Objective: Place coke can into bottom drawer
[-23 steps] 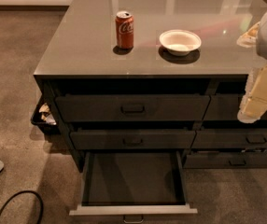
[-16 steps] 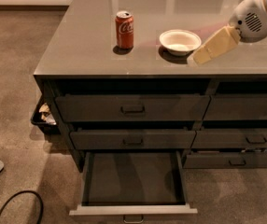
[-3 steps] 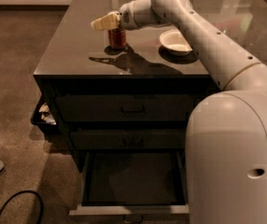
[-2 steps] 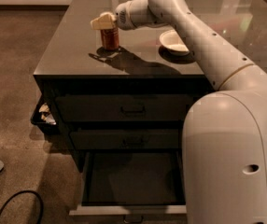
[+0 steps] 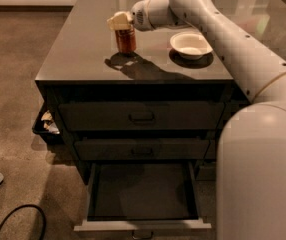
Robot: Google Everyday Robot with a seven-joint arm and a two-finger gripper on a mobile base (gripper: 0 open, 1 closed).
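Observation:
The coke can [image 5: 126,41], red and upright, is at the left part of the grey counter top [image 5: 83,59], with its dark shadow just in front of it. My gripper [image 5: 119,22] comes in from the right and is closing on the can's top. I cannot tell whether the can rests on the counter or hangs just above it. The bottom drawer [image 5: 143,194] is pulled open below, its dark inside bare, its light grey front edge towards the camera. The two wide drawers above it are shut.
A white bowl [image 5: 190,44] sits on the counter to the right of the can. My white arm [image 5: 263,149] fills the right side and hides the right drawer column. A black bin [image 5: 45,126] stands left of the cabinet. A black cable [image 5: 18,219] lies on the floor.
The gripper and the can have shifted a little to the right since 0.7 s ago. The drawer and the bowl have not moved.

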